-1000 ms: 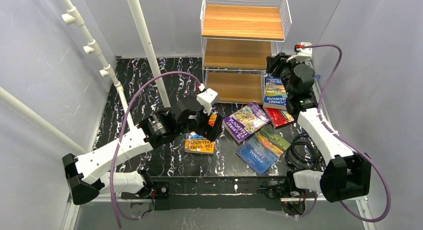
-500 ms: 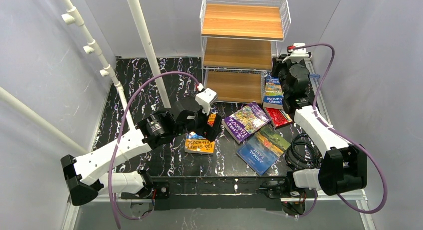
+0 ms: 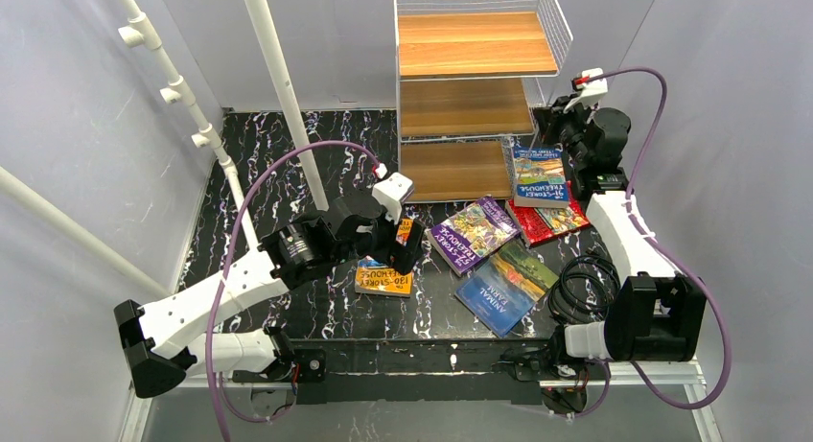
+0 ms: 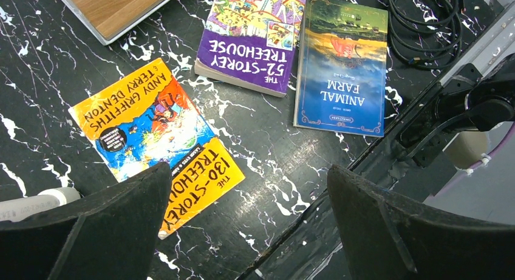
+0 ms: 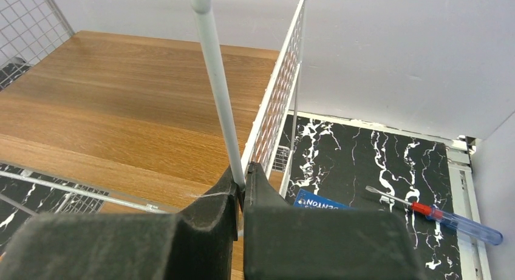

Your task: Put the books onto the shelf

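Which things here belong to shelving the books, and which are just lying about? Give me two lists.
For the job:
shelf
orange-yellow book
purple book
Animal Farm
blue Treehouse book
red book

Lying about:
screwdriver
coiled black cable
white poles

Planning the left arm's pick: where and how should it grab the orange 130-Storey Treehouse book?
Pinch the long edge of the 130-Storey Treehouse book that faces the 52-Storey Treehouse book, coming down from above with the open left gripper. It lies flat and thin on the table, and that edge has bare table beside it, likely enough room for a finger to wedge under.
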Robot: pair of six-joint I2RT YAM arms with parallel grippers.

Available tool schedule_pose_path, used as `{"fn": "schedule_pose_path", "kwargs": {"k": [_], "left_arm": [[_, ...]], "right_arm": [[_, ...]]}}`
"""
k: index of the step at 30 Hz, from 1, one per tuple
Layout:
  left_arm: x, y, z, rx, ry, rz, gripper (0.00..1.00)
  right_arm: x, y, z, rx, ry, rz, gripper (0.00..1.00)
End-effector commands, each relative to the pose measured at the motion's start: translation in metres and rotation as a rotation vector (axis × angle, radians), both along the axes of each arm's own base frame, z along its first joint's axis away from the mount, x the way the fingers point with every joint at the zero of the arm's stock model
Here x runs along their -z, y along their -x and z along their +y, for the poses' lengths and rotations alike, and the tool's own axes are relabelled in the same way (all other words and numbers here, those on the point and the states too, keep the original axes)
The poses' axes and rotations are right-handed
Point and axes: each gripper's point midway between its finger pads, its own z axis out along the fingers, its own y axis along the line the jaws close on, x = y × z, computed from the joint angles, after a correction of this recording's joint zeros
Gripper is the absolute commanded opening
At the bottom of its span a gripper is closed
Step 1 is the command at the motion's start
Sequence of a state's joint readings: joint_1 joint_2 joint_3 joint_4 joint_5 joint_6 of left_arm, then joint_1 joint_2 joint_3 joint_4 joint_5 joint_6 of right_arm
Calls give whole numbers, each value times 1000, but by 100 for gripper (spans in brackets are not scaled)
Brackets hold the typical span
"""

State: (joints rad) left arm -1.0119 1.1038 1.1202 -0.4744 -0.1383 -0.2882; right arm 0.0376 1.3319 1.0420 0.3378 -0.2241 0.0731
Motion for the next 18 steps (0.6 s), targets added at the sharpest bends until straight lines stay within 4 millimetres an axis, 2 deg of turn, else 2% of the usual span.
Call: {"fn": "schedule_pose_path", "kwargs": {"k": [1,8,10,11,13,14,15,18], "left_arm": [[-3,2,3,1,7,-11,98],[1,3,2,8,4,-1,98],[3,4,4,7,-1,-1,98],[4,3,4,4,-3,-1,98],[9,2,6,-7,-16,0,98],[11,1,8,-26,-20,3,98],[13,-1,11,-47,-24,6,98],[20,-4,17,-99,-36,13,98]], "right_arm": [[-26,9,15,-120,-99,4,1],[-19,5,38,-258,-144,28,1],[-15,-2,38,-255,-147,51,1],[-14,-5,35,-237,-151,61,4],[-13,-10,27,-175,-159,85,66],[-13,-10,21,-137,-164,99,92],[-15,-9,17,-106,-164,106,98],[-23,4,1,-4,-175,114,99]]}}
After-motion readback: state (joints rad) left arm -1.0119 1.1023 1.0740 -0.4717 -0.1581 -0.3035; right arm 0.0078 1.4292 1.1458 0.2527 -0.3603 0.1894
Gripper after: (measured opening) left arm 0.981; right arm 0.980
